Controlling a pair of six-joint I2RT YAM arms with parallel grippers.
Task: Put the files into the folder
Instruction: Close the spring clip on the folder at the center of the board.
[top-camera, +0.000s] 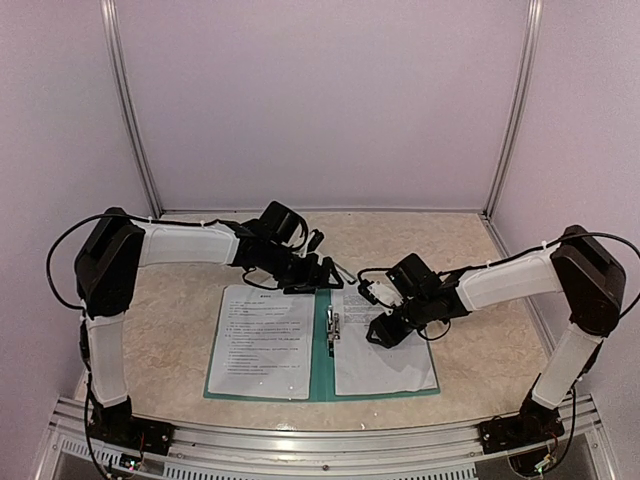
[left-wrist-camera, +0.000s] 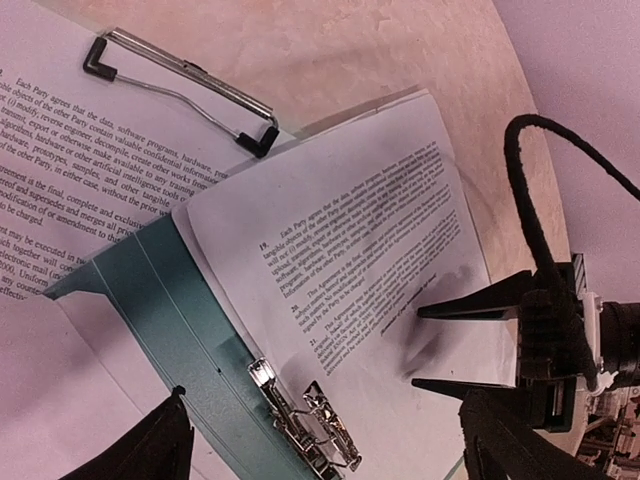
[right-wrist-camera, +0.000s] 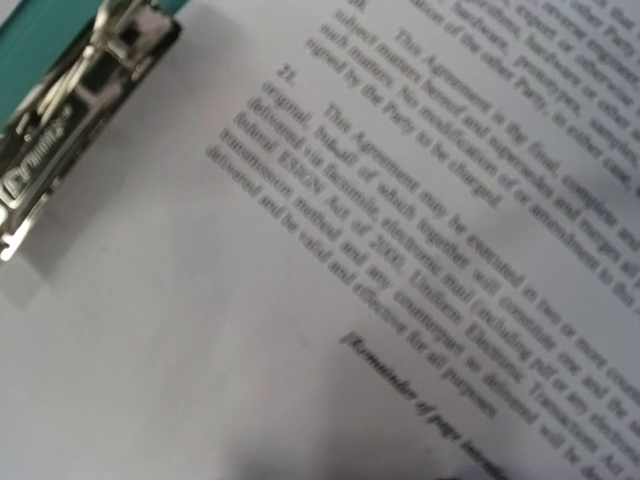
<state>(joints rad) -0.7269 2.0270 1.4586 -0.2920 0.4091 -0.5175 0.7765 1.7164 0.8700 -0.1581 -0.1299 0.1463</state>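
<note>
Paperwork sits by the middle of the worktop's (top-camera: 480, 262) near edge: the folder (top-camera: 322, 372) lies spread open there, and the files (top-camera: 262, 345) rest on it, one printed sheet to each half. A metal clip (top-camera: 333, 330) lies on the spine between them. The right claw (left-wrist-camera: 420, 348) hangs low over the right-hand sheet (top-camera: 392, 368), fingers parted with nothing between them. The left claw (top-camera: 318, 274) hovers at the folder's far edge by the spine, jaws spread wide and empty.
</note>
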